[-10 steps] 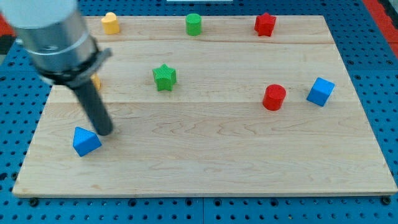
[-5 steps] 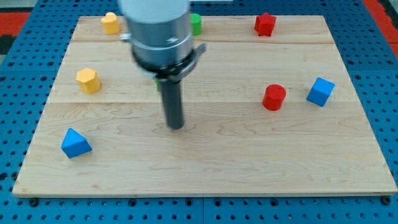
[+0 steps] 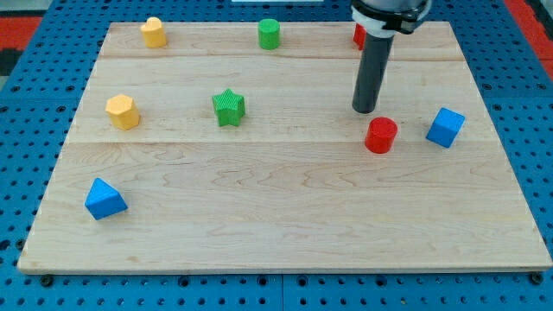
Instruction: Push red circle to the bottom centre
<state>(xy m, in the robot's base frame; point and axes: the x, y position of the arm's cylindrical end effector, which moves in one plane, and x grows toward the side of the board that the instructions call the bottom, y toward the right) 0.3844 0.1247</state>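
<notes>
The red circle (image 3: 380, 136) stands on the wooden board (image 3: 285, 216) at the view's right of centre. My tip (image 3: 365, 110) is just above it and slightly to its left, close to it but with a small gap. The rod rises to the view's top and hides most of a red star (image 3: 357, 36) at the board's top edge.
A blue cube (image 3: 445, 127) sits right of the red circle. A green star (image 3: 229, 107) is left of centre, a green cylinder (image 3: 270, 34) at the top. Yellow blocks lie at the top left (image 3: 153, 32) and left (image 3: 123, 111). A blue triangle (image 3: 104, 199) is at the bottom left.
My tip has swept from beside the blue triangle at bottom left, across the middle, to just above the red circle. The blue triangle shifted slightly left and down early on.
</notes>
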